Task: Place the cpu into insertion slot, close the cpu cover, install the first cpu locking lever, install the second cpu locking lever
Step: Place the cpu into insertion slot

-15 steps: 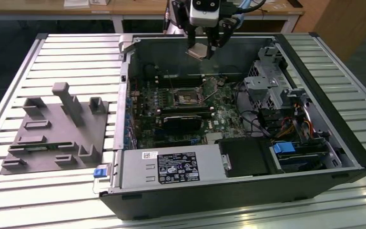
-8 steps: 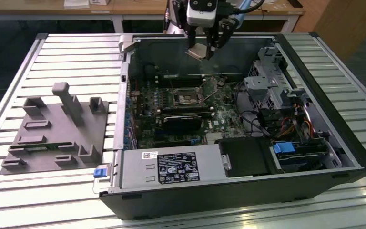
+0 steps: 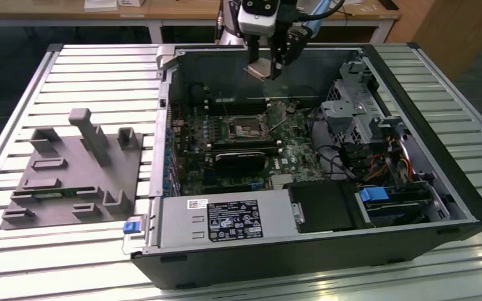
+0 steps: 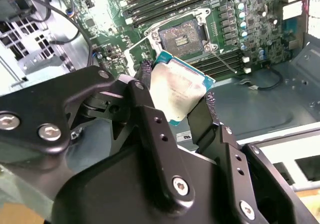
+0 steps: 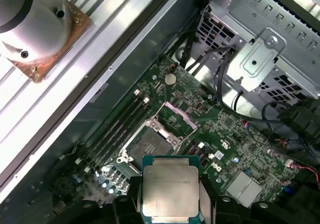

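Gripper [image 3: 266,68] has its two black fingers [image 4: 146,71] closed in on opposite edges of the cpu [image 4: 177,91], so the chip's pinched between them and up in the air, not touching anything else. In the exterior view it hangs over the open computer case [image 3: 308,266], up near the case's far edge and well above the green board [image 3: 295,153].

The cpu itself is a flat square. It has a dull silvery-grey metal lid with some faint print on it, and a thin teal-green border peeking out all round. In the second wrist view it's tilted, with one corner pointing toward the board. The first wrist view looks nearly flat onto its lid [image 5: 170,189].

The insertion slot [image 5: 150,145] is out around the middle of the board, uncovered, with a dark square centre. The long memory slots [image 5: 117,126] run just beside it. The cpu cover [image 5: 180,116] is swung up off the slot, standing at its edge.
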Available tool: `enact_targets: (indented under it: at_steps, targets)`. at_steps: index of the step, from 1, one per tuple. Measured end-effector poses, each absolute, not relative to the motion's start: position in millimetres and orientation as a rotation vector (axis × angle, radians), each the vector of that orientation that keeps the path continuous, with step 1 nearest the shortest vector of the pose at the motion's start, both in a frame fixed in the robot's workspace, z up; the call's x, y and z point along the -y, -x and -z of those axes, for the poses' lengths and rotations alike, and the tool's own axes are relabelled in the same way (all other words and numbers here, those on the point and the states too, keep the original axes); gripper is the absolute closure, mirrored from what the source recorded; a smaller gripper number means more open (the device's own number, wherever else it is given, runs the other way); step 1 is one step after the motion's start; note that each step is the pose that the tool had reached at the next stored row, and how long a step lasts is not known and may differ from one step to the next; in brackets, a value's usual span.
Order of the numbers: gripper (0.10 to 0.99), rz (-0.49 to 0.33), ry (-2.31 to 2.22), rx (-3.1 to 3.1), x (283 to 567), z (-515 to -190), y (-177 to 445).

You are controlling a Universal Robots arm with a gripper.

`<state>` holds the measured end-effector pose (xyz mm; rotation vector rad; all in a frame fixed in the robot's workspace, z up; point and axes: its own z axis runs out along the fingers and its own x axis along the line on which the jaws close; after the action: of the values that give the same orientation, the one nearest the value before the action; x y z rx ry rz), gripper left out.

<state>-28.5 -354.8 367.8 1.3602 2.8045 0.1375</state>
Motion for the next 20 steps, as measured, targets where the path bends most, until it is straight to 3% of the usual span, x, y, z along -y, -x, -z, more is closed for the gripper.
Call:
enact_targets:
  at_steps: [20]
  targets:
    - [0.545,-0.132,-1.639,-2.641,354.7,-364.6,29.7]
